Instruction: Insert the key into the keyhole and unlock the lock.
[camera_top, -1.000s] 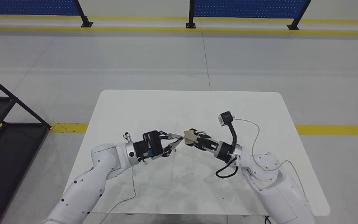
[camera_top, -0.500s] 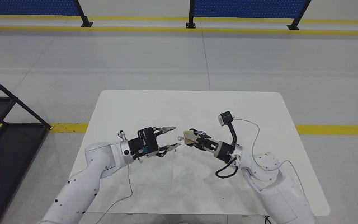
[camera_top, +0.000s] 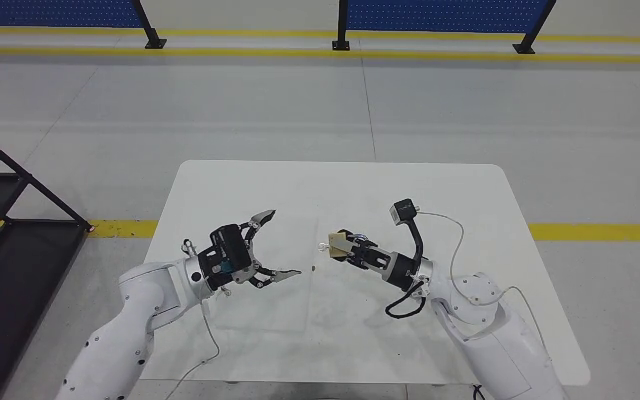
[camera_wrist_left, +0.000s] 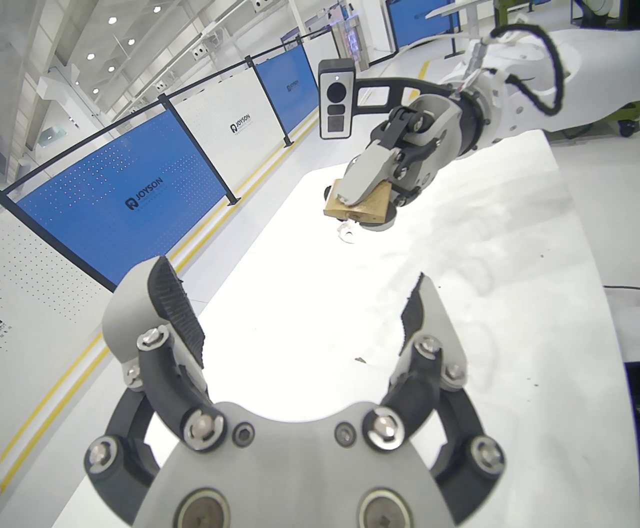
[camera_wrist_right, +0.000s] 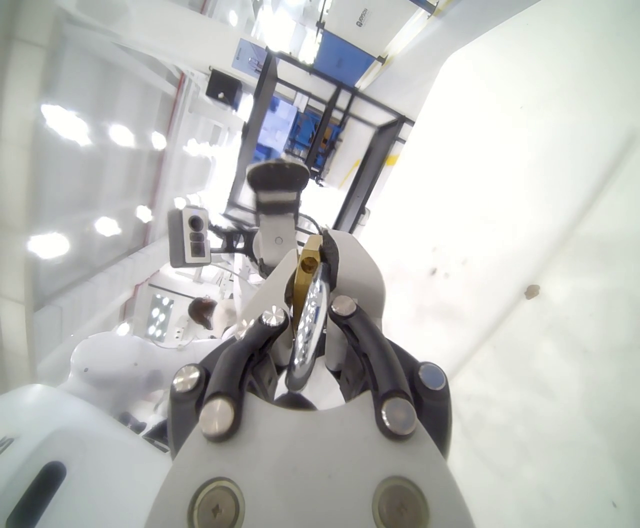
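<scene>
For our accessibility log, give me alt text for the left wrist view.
The right gripper holds a brass padlock above the white table, a silver key at its underside. Nearer, the left gripper stands open and empty.

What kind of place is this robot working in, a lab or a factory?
Most likely an industrial hall or a workshop. Blue partition panels on black stands fence off the area, yellow lines mark the grey floor, and ceiling lights hang high overhead.
</scene>
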